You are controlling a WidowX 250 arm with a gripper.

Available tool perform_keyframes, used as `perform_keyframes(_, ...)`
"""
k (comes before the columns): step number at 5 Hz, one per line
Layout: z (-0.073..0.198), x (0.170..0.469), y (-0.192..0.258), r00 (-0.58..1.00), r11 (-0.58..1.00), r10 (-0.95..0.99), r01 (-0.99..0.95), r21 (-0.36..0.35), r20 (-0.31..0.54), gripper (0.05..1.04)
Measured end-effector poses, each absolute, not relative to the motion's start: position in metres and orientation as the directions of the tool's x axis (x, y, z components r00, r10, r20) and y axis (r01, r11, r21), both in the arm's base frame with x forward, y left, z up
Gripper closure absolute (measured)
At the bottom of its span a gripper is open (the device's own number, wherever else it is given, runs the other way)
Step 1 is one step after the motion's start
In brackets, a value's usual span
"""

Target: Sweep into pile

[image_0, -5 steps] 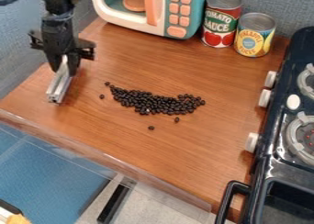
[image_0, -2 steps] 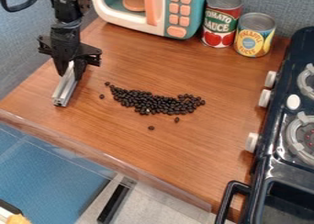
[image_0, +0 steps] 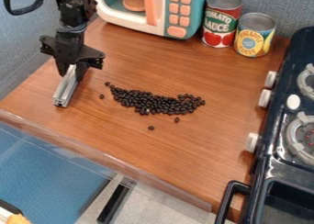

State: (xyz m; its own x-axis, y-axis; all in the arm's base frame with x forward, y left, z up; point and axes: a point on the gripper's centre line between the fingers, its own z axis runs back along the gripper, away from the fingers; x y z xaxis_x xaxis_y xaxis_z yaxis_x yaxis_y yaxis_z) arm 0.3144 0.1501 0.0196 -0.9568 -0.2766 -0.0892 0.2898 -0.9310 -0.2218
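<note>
By beans, claw w/ bar closer (slightly).

Blue-gray walls along 2 sides of brown wood-grain tabletop, w/ blue flr area & lt-gray flr below.

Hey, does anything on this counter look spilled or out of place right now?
Just a few dark beans lying loose, apart from the long, uneven heap; they look like strays awaiting sweeping. The two cans stand upright, and nothing looks damaged.
</note>
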Motion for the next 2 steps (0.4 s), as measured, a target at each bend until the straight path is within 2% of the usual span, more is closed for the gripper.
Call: perform_keyframes(2,0.019,0.3124,0.1386,-0.948,-0.925,-0.305,0.319,-0.208,-0.096,0.74)
